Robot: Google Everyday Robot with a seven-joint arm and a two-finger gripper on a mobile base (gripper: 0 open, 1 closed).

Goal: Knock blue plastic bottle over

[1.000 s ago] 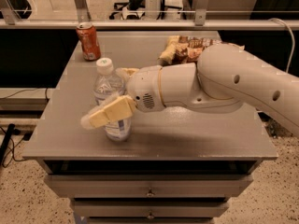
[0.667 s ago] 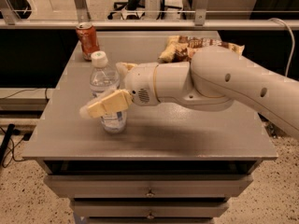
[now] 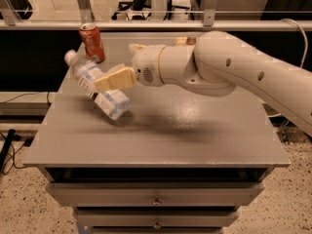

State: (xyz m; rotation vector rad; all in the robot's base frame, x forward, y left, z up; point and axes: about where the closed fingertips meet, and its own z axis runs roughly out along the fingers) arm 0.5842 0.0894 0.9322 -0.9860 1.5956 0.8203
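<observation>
at left we see the blue plastic bottle (image 3: pixel 87 79) on the left-rear part of a grey table (image 3: pixel 161 130), tilted hard, not upright. its long axis runs diagonally: white cap up and to the left, base down and to the right, near the tabletop. clear plastic w/ a blue-and-white label, smeared by blur. just behind it stands a red-orange soda can (image 3: pixel 92 43), upright. next, the tan gripper (image 3: pixel 109 80) touches the bottle's upper right side; it's fully open. the white arm (image 3: pixel 234 67) reaches in from the right.
</observation>
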